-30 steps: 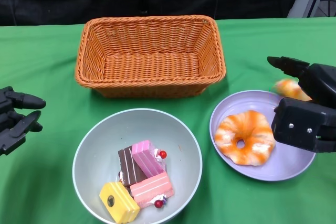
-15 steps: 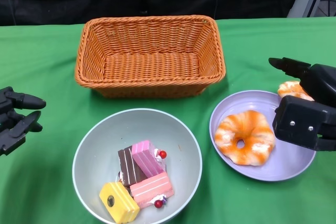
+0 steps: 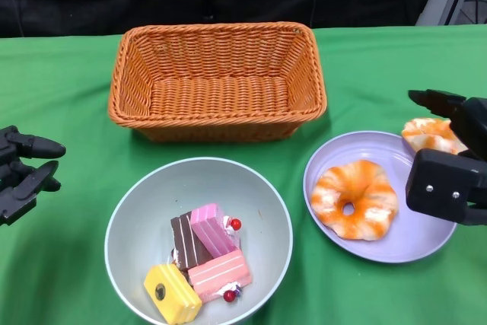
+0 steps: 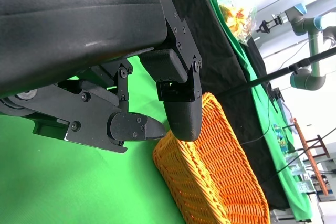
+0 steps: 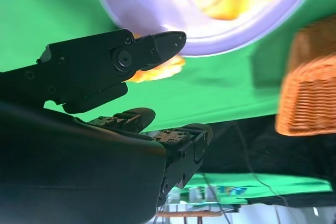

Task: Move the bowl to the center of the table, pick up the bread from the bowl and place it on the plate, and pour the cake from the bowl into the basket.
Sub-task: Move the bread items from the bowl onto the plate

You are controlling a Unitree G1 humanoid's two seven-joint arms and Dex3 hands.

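The bowl (image 3: pixel 198 237) sits at six o'clock on the desk (image 3: pixel 68 97), with the cake pieces (image 3: pixel 199 261) in its near half. The basket (image 3: pixel 218 80) stands behind it at twelve o'clock. The plate (image 3: pixel 383 196) lies at three o'clock from the bowl, just beside it, carrying a ring-shaped bread (image 3: pixel 354 199) on its left part. A second bread (image 3: pixel 432 134) rests at the plate's far right rim. The right hand (image 3: pixel 450 159) is over the plate's right edge; the left hand (image 3: pixel 23 171) is at nine o'clock, well apart from the bowl.
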